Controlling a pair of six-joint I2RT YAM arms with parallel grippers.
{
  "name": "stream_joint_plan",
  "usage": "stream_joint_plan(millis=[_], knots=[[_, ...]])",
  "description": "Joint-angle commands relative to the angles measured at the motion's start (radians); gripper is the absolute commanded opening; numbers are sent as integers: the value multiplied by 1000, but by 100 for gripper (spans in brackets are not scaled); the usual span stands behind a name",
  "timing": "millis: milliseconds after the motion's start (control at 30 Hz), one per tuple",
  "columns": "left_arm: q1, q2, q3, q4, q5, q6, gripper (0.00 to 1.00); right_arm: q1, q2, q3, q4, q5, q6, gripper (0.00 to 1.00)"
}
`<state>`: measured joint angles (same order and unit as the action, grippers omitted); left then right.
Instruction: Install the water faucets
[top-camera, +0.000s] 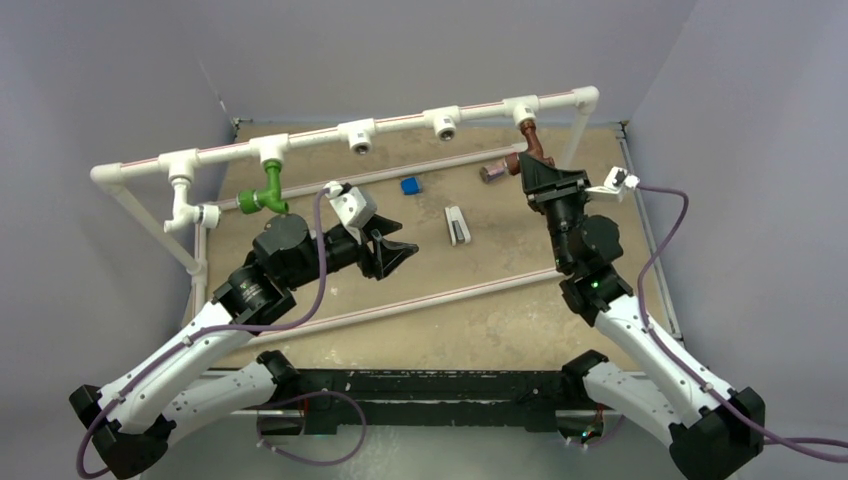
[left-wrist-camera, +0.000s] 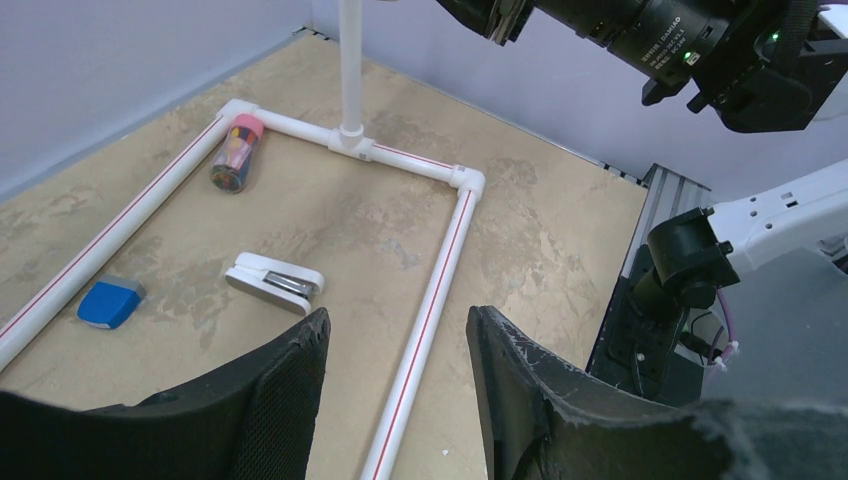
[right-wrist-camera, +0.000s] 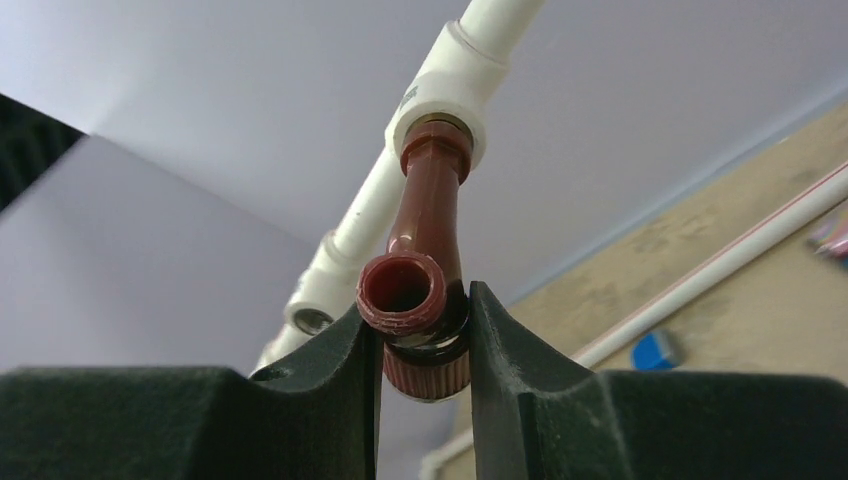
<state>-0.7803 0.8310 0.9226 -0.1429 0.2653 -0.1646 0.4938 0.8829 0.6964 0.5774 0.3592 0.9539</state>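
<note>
Right claw (right-wrist-camera: 422, 308) pinches the reddish-brown faucet (right-wrist-camera: 430, 215) at its spout, top end meeting the white T-fitting (right-wrist-camera: 452, 80); twisting off-axis could cross-thread it or let it slip.

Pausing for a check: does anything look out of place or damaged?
Nothing looks broken or spilled. The only oddity is a pink-capped cylinder lying on its side beside the frame's base pipe. The right gripper grips the reddish-brown faucet at its fitting.
</note>
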Motion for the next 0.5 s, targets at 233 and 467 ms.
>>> stream_joint_plan(millis=[233, 467], knots=[[-2, 15, -5, 32, 5, -3, 52, 52, -14, -52, 425, -59, 568, 14], [-2, 13, -4, 26, -5, 0, 52, 51, -102, -38, 238, -46, 434, 62]])
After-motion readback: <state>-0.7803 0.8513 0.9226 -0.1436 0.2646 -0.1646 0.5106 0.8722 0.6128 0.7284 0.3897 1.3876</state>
